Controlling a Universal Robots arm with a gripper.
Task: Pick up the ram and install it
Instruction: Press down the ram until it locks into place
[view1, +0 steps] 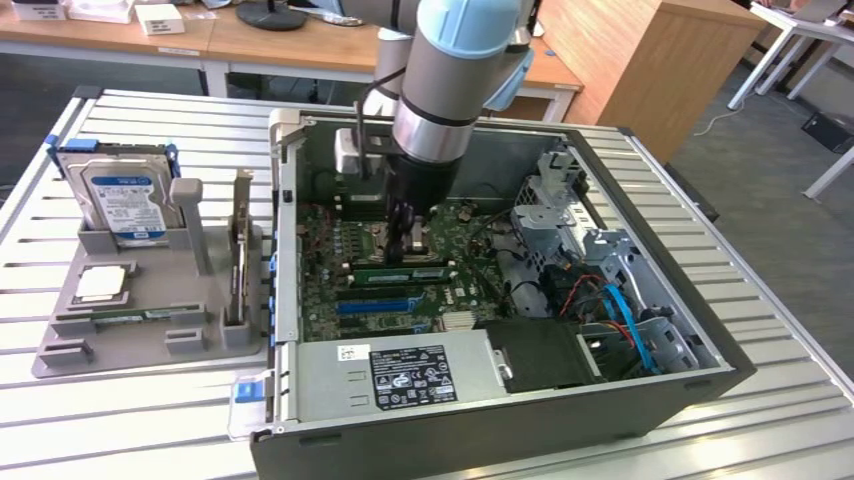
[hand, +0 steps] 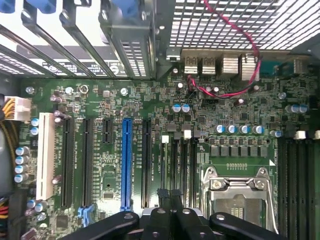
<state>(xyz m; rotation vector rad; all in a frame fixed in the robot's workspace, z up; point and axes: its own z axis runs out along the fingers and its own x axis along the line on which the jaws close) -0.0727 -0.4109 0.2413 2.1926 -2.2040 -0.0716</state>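
Open computer case, shut fingers over motherboard slots

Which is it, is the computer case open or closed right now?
Open. The computer case lies on its side with no panel over the top, so the motherboard inside is in plain sight.

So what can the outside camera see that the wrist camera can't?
Exterior view alone: the blue-labelled silver hard drive standing in the grey plastic parts holder, and the silver power supply box with a black label.
Wrist view alone: the long white plastic slot and the red twisted wire.
Both: the green motherboard, its blue slot and the shut black end effector.
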